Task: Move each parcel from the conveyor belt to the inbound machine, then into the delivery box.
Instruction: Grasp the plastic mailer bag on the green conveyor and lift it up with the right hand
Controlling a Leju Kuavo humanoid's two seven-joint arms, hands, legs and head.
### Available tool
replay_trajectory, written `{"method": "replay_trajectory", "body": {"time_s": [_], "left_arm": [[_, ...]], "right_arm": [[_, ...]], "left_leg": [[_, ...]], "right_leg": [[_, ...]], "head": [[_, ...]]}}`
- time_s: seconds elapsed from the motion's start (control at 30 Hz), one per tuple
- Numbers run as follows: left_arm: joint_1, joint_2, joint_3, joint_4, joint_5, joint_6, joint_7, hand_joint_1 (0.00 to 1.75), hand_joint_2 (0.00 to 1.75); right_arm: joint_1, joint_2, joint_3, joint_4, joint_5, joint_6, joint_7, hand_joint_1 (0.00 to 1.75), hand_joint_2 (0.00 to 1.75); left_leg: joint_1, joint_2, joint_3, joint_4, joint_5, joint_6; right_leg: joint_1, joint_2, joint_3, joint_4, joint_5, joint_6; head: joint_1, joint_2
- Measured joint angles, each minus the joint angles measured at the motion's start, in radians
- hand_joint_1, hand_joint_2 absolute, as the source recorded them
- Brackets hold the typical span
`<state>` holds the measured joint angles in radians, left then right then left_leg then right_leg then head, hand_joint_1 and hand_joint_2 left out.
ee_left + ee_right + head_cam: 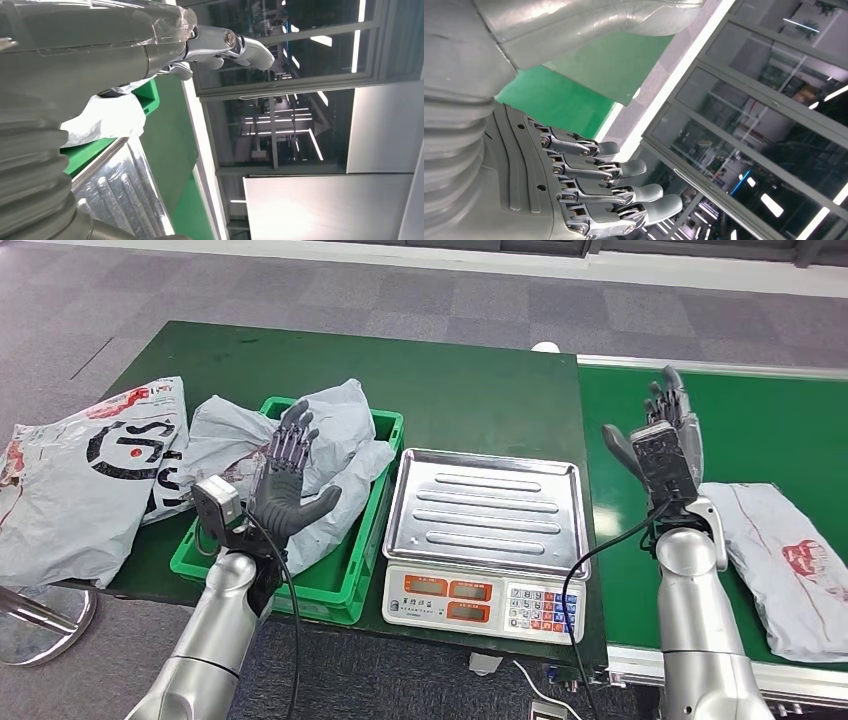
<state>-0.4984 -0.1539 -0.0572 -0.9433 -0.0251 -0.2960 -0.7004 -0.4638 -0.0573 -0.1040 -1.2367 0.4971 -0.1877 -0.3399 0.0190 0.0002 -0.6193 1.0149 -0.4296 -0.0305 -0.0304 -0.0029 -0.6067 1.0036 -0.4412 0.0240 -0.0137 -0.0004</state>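
Both hands, left hand (288, 475) and right hand (668, 440), raised, fingers apart, empty; grey parcel (790, 565) waits on conveyor belt (770, 430) beside right arm; scale (487, 540) bare for weighing; green box (352, 570) holds parcels

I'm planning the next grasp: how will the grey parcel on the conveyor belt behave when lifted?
The grey parcel is a wrinkled, flat poly bag, so it will probably flop and sag. Its glossy film may slip from the right hand. It looks light for its size.

Silver arms, dark-fingered left hand (288, 480), black cables
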Motion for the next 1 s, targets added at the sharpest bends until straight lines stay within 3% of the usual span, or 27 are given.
{"method": "replay_trajectory", "body": {"time_s": [0.3, 0.43, 0.73, 0.87, 0.93, 1.0], "left_arm": [[0.003, 0.001, 0.0, 0.008, 0.001, -0.004, 0.0, 0.0, 1.75], [0.009, 0.001, 0.0, 0.022, 0.002, -0.029, 0.0, 0.0, 1.75], [0.073, 0.006, -0.043, 0.036, 0.01, 0.04, 0.0, 0.0, 1.75], [0.1, 0.005, -0.055, 0.034, 0.012, 0.013, -0.002, 0.0, 1.75], [0.102, 0.001, -0.055, 0.037, 0.005, 0.016, -0.002, 0.0, 1.75], [0.105, -0.005, -0.055, 0.042, -0.003, 0.026, -0.002, 0.0, 1.75]], "right_arm": [[-0.003, -0.001, -0.006, 0.015, 0.006, -0.004, 0.002, 0.0, 1.75], [-0.001, -0.006, -0.024, 0.021, 0.058, -0.049, 0.028, 0.0, 1.75], [0.046, -0.061, -0.118, 0.047, 0.118, -0.119, 0.065, 0.0, 1.75], [0.072, -0.101, -0.198, 0.096, 0.195, -0.124, 0.168, 0.0, 1.75], [0.066, -0.155, -0.258, 0.211, 0.249, -0.107, 0.296, 0.0, 1.75], [0.057, -0.221, -0.326, 0.364, 0.28, -0.113, 0.365, 0.0, 1.75]], "left_leg": [[0.0, 0.0, 0.0, 0.0, 0.0, 0.0], [0.0, 0.0, 0.0, 0.0, 0.0, 0.0], [0.0, 0.0, 0.0, 0.0, -0.002, 0.001], [0.0, 0.0, 0.001, 0.0, -0.003, 0.001], [0.0, -0.003, 0.001, 0.001, -0.004, 0.003], [-0.001, -0.009, -0.001, 0.001, -0.004, 0.005]], "right_leg": [[0.0, 0.0, 0.0, 0.0, 0.0, 0.0], [0.0, 0.0, 0.0, 0.0, 0.0, 0.0], [0.0, 0.0, 0.0, -0.001, -0.001, 0.001], [0.0, -0.001, 0.0, -0.002, -0.002, 0.001], [-0.001, -0.004, 0.002, -0.002, -0.004, 0.003], [-0.002, -0.011, 0.005, -0.002, -0.005, 0.005]], "head": [[0.0, 0.0], [0.0, 0.0], [0.0, 0.0], [0.0, 0.0], [0.0, 0.0], [0.0, 0.0]]}}
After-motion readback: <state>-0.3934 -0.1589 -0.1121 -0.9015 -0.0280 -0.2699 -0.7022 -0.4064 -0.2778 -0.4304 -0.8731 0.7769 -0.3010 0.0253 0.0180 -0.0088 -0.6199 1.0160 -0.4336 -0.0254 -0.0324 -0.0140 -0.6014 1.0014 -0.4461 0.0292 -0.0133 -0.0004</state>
